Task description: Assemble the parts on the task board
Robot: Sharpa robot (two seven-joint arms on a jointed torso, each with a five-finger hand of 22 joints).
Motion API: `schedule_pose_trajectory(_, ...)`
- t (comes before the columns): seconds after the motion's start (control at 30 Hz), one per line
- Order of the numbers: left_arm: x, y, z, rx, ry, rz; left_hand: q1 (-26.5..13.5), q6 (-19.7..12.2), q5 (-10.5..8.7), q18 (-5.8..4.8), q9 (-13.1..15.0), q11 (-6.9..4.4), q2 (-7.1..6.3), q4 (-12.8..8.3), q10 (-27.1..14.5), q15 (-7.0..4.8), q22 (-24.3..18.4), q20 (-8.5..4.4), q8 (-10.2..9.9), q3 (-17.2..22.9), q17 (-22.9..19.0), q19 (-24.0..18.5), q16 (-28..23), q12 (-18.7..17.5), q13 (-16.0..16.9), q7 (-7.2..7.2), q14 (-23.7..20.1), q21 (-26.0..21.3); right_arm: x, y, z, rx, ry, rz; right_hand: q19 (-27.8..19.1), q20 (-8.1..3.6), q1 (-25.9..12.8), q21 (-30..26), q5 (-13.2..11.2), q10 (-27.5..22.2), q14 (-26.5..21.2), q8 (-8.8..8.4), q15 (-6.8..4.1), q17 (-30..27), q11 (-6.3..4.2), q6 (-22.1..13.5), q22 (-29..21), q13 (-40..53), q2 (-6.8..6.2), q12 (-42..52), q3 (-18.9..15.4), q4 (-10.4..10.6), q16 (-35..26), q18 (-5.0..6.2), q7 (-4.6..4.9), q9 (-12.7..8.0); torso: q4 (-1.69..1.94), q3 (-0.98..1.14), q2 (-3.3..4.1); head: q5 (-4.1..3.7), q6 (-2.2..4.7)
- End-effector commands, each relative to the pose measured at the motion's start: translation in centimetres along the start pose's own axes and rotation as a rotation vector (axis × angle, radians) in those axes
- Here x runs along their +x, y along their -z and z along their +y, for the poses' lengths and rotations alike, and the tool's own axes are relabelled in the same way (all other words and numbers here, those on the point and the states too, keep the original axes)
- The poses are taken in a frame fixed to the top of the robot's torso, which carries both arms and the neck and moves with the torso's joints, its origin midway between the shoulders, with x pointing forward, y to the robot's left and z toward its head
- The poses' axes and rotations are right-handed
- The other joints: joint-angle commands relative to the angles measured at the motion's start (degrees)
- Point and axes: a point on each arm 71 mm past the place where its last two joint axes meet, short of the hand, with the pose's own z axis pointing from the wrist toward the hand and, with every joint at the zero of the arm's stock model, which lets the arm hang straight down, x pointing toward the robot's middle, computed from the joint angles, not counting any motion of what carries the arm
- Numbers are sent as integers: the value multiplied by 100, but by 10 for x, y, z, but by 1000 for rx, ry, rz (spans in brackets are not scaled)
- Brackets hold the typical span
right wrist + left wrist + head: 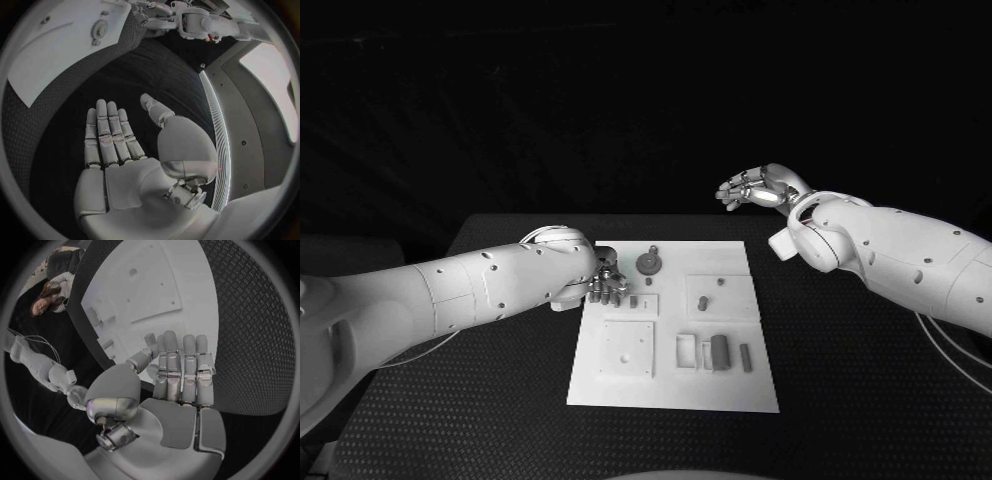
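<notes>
We see the task board (672, 325) lying flat in the middle of the black table (848, 400). The left hand (606, 288) is down at the board's far left part, fingers pointing onto the board beside a small part (633, 300). In the left wrist view this left hand (181, 372) has its fingers straight and held together over the board's edge (187, 295), nothing in it as far as we can tell; whether the fingertips touch the board we cannot tell. The right hand (754, 188) is raised beyond the far right corner of the table, well apart from the board, fingers loosely curled, holding nothing. In the right wrist view the right hand (115, 142) shows a flat palm with fingers stretched side by side and the thumb out, empty.

On the board we note a round part with a stem (651, 263) near the far edge, a raised square plate (627, 348) on the near left, another raised plate (723, 296) on the right, and a few small upright parts (718, 352) near the middle right. The gear-like round part (100, 30) also shows in the right wrist view, on the board.
</notes>
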Motion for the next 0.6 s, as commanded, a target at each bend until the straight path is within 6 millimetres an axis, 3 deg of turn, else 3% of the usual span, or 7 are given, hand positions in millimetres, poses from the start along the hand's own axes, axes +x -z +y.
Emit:
schedule_pose_trajectory(0.03, 3, -1, -1, 5, 7, 3, 14, -19, -20, -79, -6, -9, -54, 4, -19, -6, 3, 20, -30, -19, -7, -13, 29, -7, -4, -2, -13, -13, 1, 0, 0, -7, -2, 12, -2, -3, 21, -28, 13, 29, -28, 39, 17, 10, -1, -44, 8, -5, -22, -33, 8, 35, -23, -62, 95, -6, 2, -1, 1, -1, 5)
schedule_pose_trajectory(0.6, 1, 2, 3, 9, 45, 0, 20, -16, -21, -78, -4, -11, -68, 9, -16, -8, 3, 19, -30, -22, -10, -10, 32, -6, -4, -3, -9, -12, 1, 0, 0, -6, -3, 13, 0, -3, 23, -34, 13, 29, -27, 40, 16, 14, -1, -44, 13, -7, -22, -33, 8, 35, -26, -61, 95, -8, 1, 0, -2, 2, 13)
